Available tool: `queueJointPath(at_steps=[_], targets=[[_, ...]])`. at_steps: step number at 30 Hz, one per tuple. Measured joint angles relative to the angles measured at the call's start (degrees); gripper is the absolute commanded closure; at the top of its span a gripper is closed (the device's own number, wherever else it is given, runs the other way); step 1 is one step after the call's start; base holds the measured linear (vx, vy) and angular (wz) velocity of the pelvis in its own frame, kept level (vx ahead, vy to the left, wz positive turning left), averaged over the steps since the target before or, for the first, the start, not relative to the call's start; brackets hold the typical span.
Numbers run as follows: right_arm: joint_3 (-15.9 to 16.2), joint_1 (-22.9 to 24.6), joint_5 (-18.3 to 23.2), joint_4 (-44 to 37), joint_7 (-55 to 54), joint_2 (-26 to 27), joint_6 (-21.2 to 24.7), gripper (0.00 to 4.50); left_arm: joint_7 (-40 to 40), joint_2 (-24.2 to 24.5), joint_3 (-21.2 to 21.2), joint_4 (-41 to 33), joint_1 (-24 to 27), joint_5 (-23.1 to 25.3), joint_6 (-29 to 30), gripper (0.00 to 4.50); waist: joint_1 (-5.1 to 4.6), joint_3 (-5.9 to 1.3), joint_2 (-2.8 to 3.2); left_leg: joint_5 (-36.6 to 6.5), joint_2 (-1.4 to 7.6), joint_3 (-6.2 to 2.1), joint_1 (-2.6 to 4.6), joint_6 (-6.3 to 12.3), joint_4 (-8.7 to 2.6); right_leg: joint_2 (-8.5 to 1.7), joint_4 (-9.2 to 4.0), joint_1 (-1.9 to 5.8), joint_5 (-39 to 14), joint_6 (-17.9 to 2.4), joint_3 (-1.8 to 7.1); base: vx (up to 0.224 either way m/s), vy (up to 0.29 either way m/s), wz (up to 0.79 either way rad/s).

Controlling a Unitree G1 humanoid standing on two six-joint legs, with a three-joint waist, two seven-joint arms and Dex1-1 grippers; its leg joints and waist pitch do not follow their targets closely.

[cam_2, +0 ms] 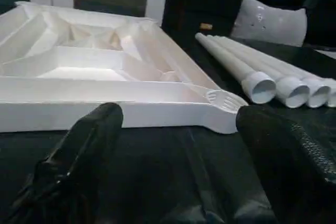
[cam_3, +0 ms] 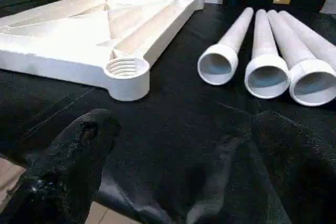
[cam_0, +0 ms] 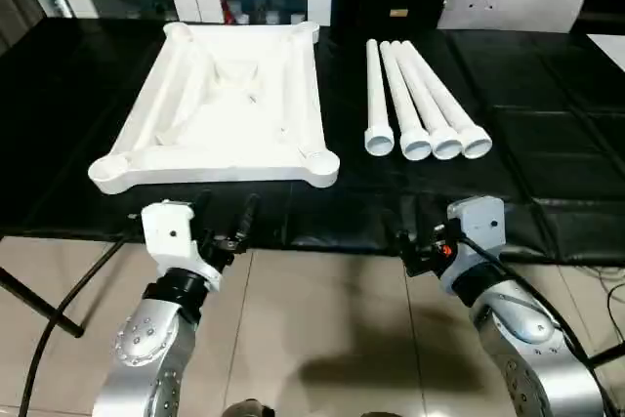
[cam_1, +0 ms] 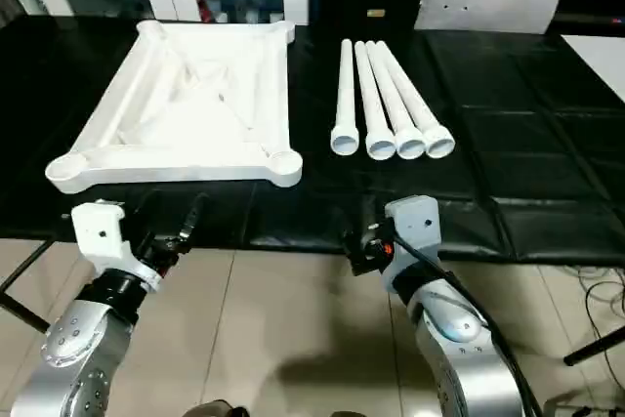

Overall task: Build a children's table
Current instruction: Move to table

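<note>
White plastic table top (cam_0: pixel 220 109) is laid ribs-up on the black sheet (cam_0: pixel 547 124), four legs (cam_0: pixel 420 100) alongside (the leftmost slightly apart from the others). Left gripper (cam_0: pixel 227 222) and right gripper (cam_3: pixel 178 156) are held wide open, empty.

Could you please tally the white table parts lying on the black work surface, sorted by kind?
Table top, ribbed underside up: 1
Legs, side by side to the right of the top: 4
Total: 5

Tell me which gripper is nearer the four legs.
Right. The right gripper hovers at the table edge just in front of the legs; the left gripper is off to the side, in front of the tabletop.
</note>
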Motion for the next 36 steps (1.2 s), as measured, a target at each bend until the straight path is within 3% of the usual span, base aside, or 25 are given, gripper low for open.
queueJointPath(at_steps=[8,22,28,30,33,35,36], targets=[[0.19,-0.33,0.00,0.00,0.32,0.23,0.00,0.00,-0.53,0.64,0.05,-0.03,0.11,-1.00,0.03,1.38,0.23,0.05,-0.07,0.31,0.03,1.00,-0.26,0.94,-0.03,-0.46,-0.50,-0.07,0.50,0.71,0.26,-0.008,0.019,0.00],[0.35,-0.66,0.02,0.06,0.58,0.40,-0.01,0.00,-3.01,2.43,-0.16,-0.03,0.11,-1.21,-0.02,2.52,0.26,0.07,-0.08,0.31,0.03,1.07,-0.25,0.99,-0.18,-0.46,-0.60,-0.14,0.52,0.74,0.29,0.000,0.000,0.00],[0.75,-1.06,0.07,0.06,0.78,0.37,0.42,0.00,-1.38,2.01,-0.16,-0.53,-0.30,-0.73,-0.03,2.52,0.29,0.07,-0.08,0.31,0.03,1.07,-0.26,1.00,-0.22,-0.46,-0.64,-0.14,0.52,0.75,0.28,0.000,0.000,0.00],[0.93,-1.25,0.02,0.06,0.72,0.47,0.59,0.00,-1.04,2.39,-0.16,-0.93,-1.03,-0.26,0.64,2.17,0.31,0.08,-0.06,0.31,0.03,1.08,-0.26,1.00,-0.22,-0.46,-0.64,-0.14,0.52,0.74,0.27,0.000,0.000,0.00],[1.30,-1.67,-0.01,0.06,0.54,0.94,0.60,0.00,-0.44,2.06,-0.02,-0.95,-1.83,0.11,0.69,2.14,0.30,0.14,0.06,0.30,0.03,1.08,-0.20,0.99,-0.24,-0.46,-0.69,-0.08,0.51,0.75,0.29,0.000,0.000,0.00],[1.31,-1.65,0.02,0.05,0.43,1.10,0.75,0.00,-0.23,1.76,-0.03,-1.02,-1.82,0.11,0.99,2.03,0.43,0.29,0.29,0.24,0.03,1.13,0.02,1.01,-0.35,-0.45,-0.96,0.20,0.41,0.88,0.29,0.000,0.000,0.00],[1.22,-1.62,0.09,-0.01,0.27,1.41,1.02,0.00,0.20,1.82,-0.03,-1.11,-1.82,0.26,1.25,1.85,0.49,0.60,0.48,0.14,0.04,1.18,0.54,1.10,-0.48,-0.43,-1.41,0.86,0.18,1.28,0.23,0.000,0.000,0.00]])
